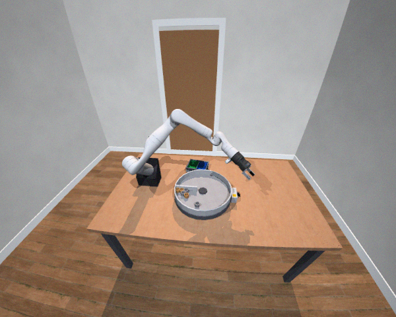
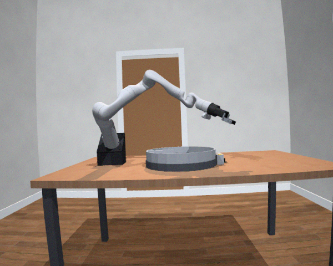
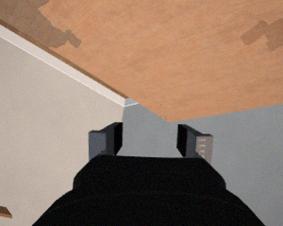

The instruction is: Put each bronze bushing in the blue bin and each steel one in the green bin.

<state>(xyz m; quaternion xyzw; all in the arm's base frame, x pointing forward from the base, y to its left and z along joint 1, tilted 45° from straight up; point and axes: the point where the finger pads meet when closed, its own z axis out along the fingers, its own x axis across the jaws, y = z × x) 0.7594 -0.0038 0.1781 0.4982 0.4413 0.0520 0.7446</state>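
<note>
My gripper (image 1: 249,176) (image 2: 231,122) (image 3: 149,135) is open and empty, high above the table to the right of the turntable. The round grey turntable (image 1: 216,195) has a raised rim; its wall (image 2: 181,158) hides the inside in the exterior view. Several small bushings, bronze and steel, sit bunched at its left side by a light bar; one bronze bushing (image 1: 186,195) is at the front of the bunch. A single steel bushing (image 1: 197,204) stands apart near the front rim. The green bin (image 1: 193,164) and the blue bin (image 1: 202,165) stand side by side behind the turntable; their contents are too small to tell.
The light bar (image 1: 191,190) reaches from the left rim towards the dark centre hub (image 1: 202,190). A small white box (image 1: 233,195) (image 2: 220,158) with a yellow mark sits against the turntable's right side. The arm's black base block (image 1: 148,177) (image 2: 111,156) stands at the left.
</note>
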